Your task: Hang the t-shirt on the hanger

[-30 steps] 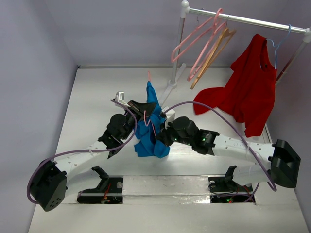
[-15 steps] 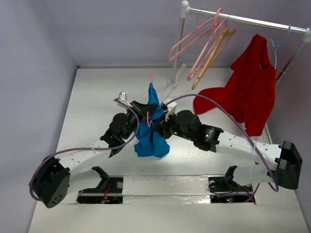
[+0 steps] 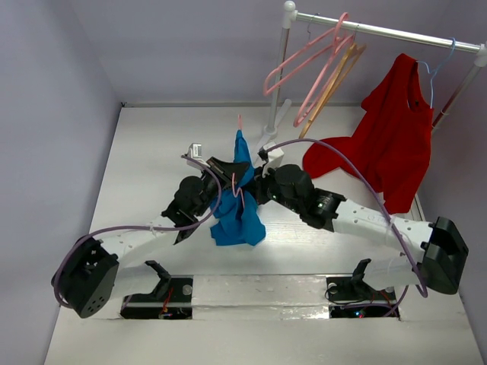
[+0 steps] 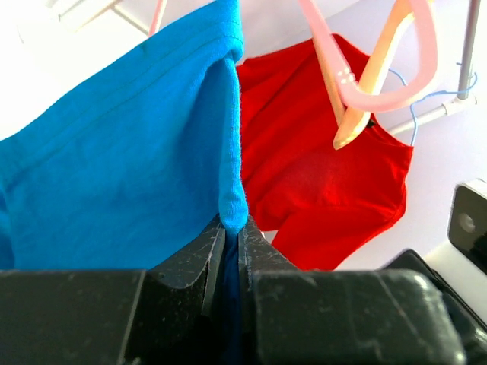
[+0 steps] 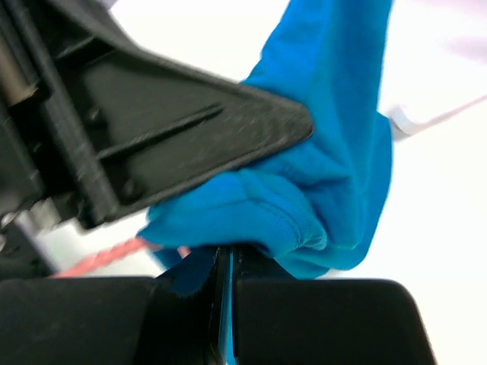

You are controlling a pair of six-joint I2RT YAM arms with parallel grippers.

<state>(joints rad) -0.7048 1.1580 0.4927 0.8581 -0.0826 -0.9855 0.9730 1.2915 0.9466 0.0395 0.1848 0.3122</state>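
The bright blue t-shirt [image 3: 237,209] hangs bunched above the table's middle, held between both grippers. My left gripper [image 3: 234,172] is shut on a fold of the t-shirt [image 4: 137,160]. My right gripper [image 3: 253,190] is shut on another fold of the t-shirt [image 5: 319,175] close beside it. A thin pale pink hanger [image 3: 239,125] pokes one end out above the cloth, and its hook shows at the cloth's middle; the rest is hidden. In the right wrist view a pink strip of the hanger [image 5: 99,258] runs under the cloth.
A white clothes rail [image 3: 380,30] stands at the back right with two pink hangers [image 3: 304,65], a tan wooden hanger [image 3: 335,76] and a red garment [image 3: 388,144] on a pale blue hanger [image 3: 434,68]. The rail's post [image 3: 278,76] stands just behind the grippers.
My right gripper has moved up and forward, closer to the left gripper, with the cloth. The t-shirt has gathered tighter and its top has shifted slightly right. The left arm has shifted slightly.
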